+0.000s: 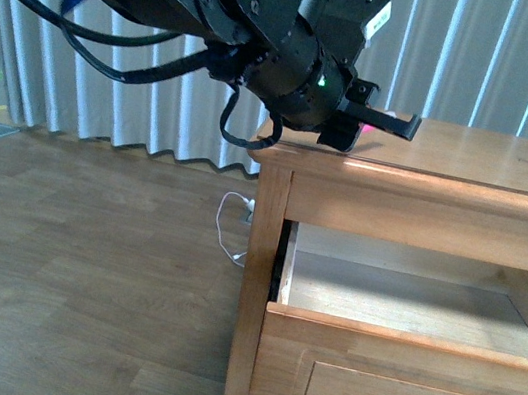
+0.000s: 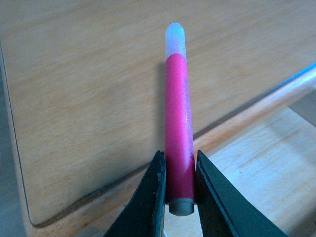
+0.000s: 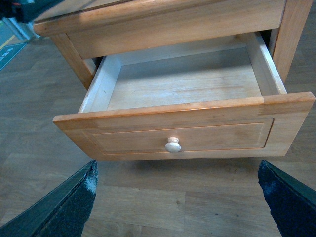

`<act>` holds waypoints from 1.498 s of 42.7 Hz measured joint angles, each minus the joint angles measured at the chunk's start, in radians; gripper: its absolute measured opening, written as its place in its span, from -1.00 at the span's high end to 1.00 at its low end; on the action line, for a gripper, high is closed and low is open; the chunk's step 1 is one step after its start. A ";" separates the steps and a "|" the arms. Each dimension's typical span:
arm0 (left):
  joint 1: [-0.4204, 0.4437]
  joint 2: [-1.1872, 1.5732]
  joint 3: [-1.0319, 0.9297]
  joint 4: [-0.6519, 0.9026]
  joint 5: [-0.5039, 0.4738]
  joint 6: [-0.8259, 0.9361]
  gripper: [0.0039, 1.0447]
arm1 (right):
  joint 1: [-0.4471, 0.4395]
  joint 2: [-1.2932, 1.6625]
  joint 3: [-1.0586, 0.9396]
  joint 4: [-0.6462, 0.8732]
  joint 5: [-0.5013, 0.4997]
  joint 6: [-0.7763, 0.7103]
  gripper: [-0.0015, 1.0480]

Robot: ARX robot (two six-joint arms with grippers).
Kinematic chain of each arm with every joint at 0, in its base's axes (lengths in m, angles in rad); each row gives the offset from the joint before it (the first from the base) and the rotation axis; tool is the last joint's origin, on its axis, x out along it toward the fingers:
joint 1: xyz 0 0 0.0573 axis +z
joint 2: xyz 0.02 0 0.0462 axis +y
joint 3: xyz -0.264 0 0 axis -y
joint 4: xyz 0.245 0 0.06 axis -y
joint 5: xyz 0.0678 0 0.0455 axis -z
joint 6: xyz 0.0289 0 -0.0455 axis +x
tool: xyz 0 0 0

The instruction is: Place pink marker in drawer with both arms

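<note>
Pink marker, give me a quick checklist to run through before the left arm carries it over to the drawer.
1. Grip: ok. The left gripper is shut on the pink marker near its grey end.
2. Drawer open: ok. The drawer is pulled well out.
3. Drawer floor free: ok. Nothing shows inside it.
4. Right gripper out of the way: ok. It is open, in front of the drawer and off the knob.
5. Marker lifted off the cabinet top: cannot tell.
6. Marker over the drawer opening: not ok. Most of it is over the cabinet top.
</note>
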 joint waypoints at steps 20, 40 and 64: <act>-0.045 -0.287 -0.353 0.035 0.220 0.245 0.73 | 0.000 0.000 0.000 0.000 0.000 0.000 -0.83; -0.082 -0.050 -0.288 0.061 0.148 0.305 0.73 | 0.000 0.000 0.000 0.000 0.000 0.000 -0.83; -0.098 0.055 -0.222 0.161 0.040 0.223 -0.24 | 0.000 0.000 0.000 0.000 0.000 0.000 -0.83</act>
